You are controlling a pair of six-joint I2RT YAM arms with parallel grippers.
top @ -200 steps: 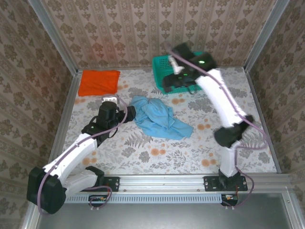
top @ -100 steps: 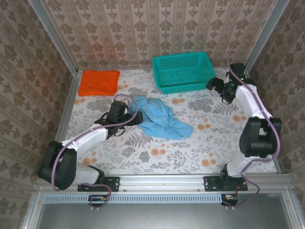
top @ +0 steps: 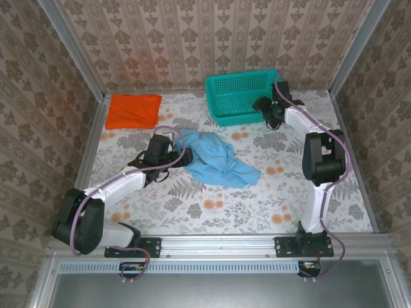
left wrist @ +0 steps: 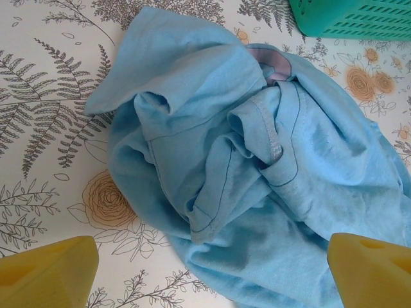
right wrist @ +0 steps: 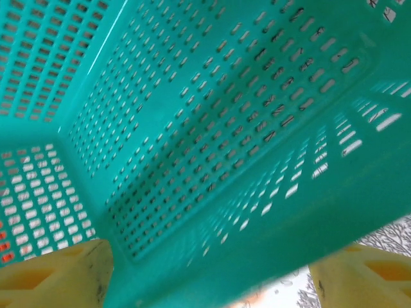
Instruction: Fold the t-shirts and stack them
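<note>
Right tool [top: 267, 111] has swung back from the tabletop's [top: 212, 205] right side to the right end of the teal basket [top: 247, 117]. Its fingers are spread wide, with the mesh wall close ahead (nothing held). Left tool [left wrist: 209, 269] has come down to the left edge of the crumpled light blue shirt [left wrist: 257, 179], wide and empty. Orange shirt [top: 133, 110] lies folded-looking at far left. Judgement: the blue shirt's fold has not begun.

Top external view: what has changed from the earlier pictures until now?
The right gripper swung from above the teal basket out to the right, then came back to the basket's near right corner, open. The left gripper came down to the light blue shirt's left edge, open, holding nothing. The basket, blue shirt and orange shirt kept their places.
</note>
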